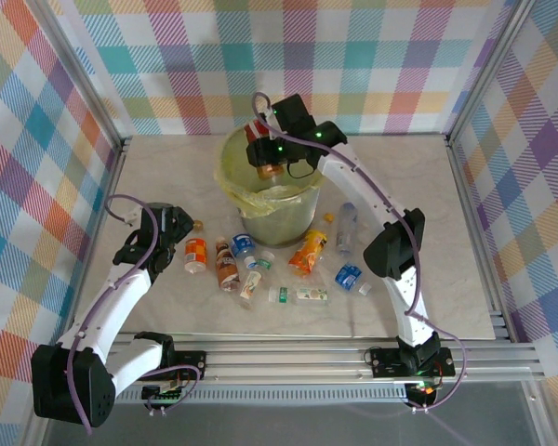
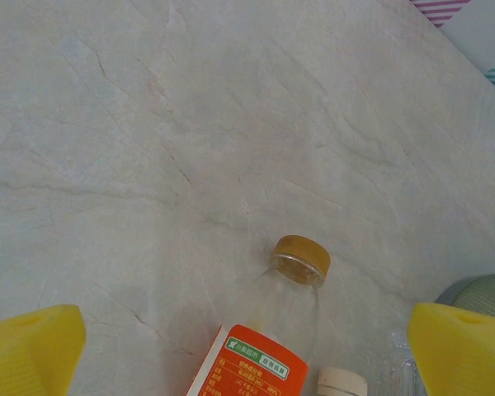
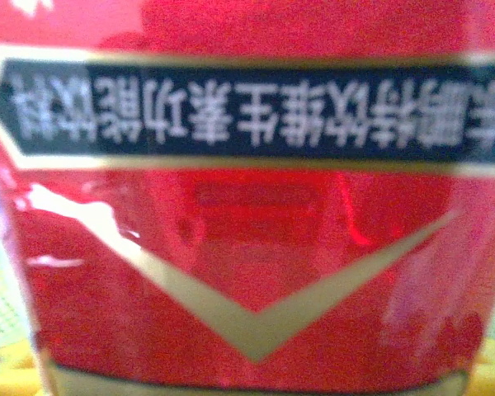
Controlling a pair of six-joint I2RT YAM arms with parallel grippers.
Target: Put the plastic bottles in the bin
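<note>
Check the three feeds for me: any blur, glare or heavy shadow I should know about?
Top view: even light, sharp throughout, only soft shadows on the table around the bin. Left wrist view: crisp on the orange-labelled bottle, no glare. Right wrist view: the red-labelled bottle sits too close, its print blurred, with white glare streaks at left.

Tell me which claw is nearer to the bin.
Right. The right claw hangs above the open mouth of the bin, clamped on a red-labelled bottle. The left claw is low over the table, off to its left, open near an orange-labelled bottle.
</note>
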